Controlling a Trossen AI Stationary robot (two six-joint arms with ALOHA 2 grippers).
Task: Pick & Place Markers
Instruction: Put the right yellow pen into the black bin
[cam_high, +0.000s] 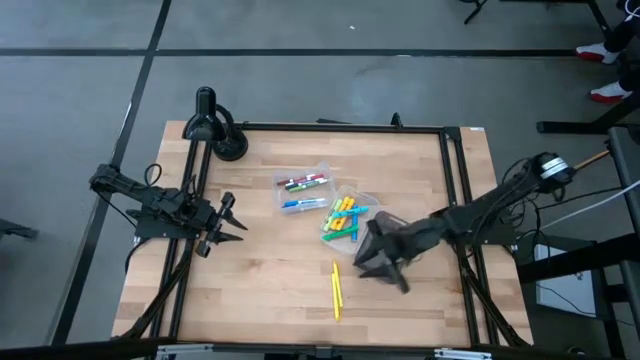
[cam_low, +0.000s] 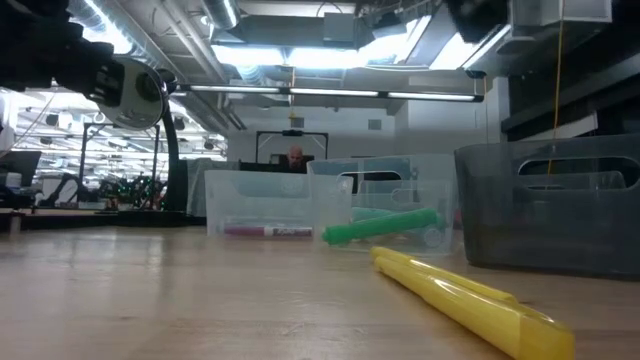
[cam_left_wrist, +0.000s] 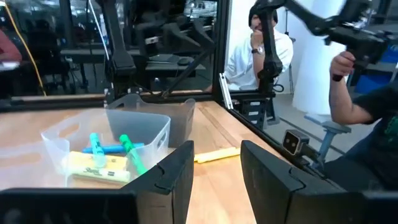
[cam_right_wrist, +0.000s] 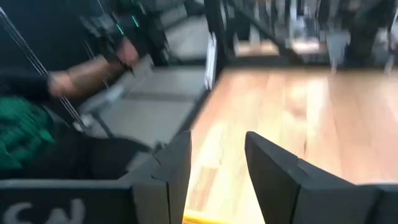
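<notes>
yellow marker (cam_low: 470, 297) loose (tabletop); clear trays (cam_high: 303, 192) hold mixed markers (cam_high: 342, 220).

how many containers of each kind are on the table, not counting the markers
clear trays: 2
dark bin: 1
total: 3
</notes>
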